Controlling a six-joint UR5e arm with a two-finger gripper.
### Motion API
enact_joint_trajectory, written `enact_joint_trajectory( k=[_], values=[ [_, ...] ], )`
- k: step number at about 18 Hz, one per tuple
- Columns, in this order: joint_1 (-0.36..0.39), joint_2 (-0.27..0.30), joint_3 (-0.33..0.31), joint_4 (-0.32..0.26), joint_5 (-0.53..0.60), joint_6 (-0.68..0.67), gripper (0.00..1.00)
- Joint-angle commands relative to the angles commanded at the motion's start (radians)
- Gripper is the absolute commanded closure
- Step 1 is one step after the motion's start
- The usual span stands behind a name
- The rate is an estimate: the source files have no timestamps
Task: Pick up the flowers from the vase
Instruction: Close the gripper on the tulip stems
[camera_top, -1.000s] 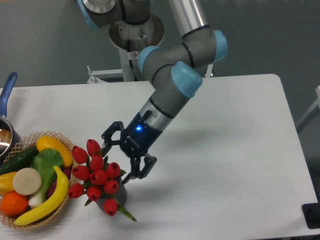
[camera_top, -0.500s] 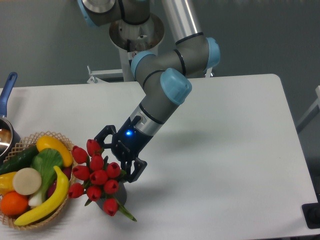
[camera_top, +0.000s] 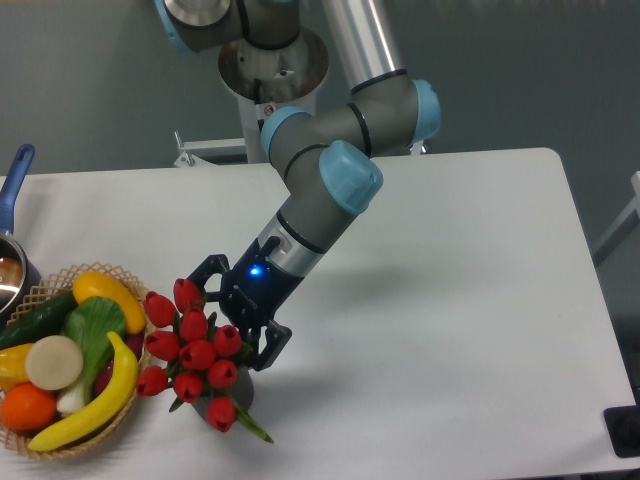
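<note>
The flowers (camera_top: 190, 352), a bunch of red tulip buds with green stems, stand in the vase (camera_top: 240, 393), a short dark grey cylinder near the table's front left, mostly hidden under the buds. My gripper (camera_top: 228, 326) is open and reaches in from the upper right. One black finger (camera_top: 203, 272) sits by the top buds and the other finger (camera_top: 272, 343) by the bunch's right side. The jaws straddle the right part of the bunch. I cannot tell whether the fingers touch the buds.
A wicker basket (camera_top: 40, 447) of fruit and vegetables sits just left of the flowers, close to the buds. A blue-handled metal pot (camera_top: 14, 175) is at the left edge. The arm's base (camera_top: 272, 65) stands behind the table's far edge.
My gripper has moved left and down toward the flowers, still straddling the bunch's right part. The jaws stay open. The flowers and vase have not moved.
</note>
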Motion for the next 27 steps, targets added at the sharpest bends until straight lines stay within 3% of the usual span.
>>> enact_joint_trajectory(
  k=[5,11,15,18,27],
  values=[
    [0.000,-0.002,0.002,-0.002,0.003,0.000,0.29],
    [-0.002,0.002,-0.002,-0.002,0.011,0.000,0.47],
    [-0.002,0.005,-0.003,-0.002,0.009,-0.002,0.64],
    [-0.002,0.006,-0.003,-0.002,0.009,0.000,0.68],
    [0.005,0.032,-0.009,-0.002,-0.003,-0.002,0.68]
  ],
)
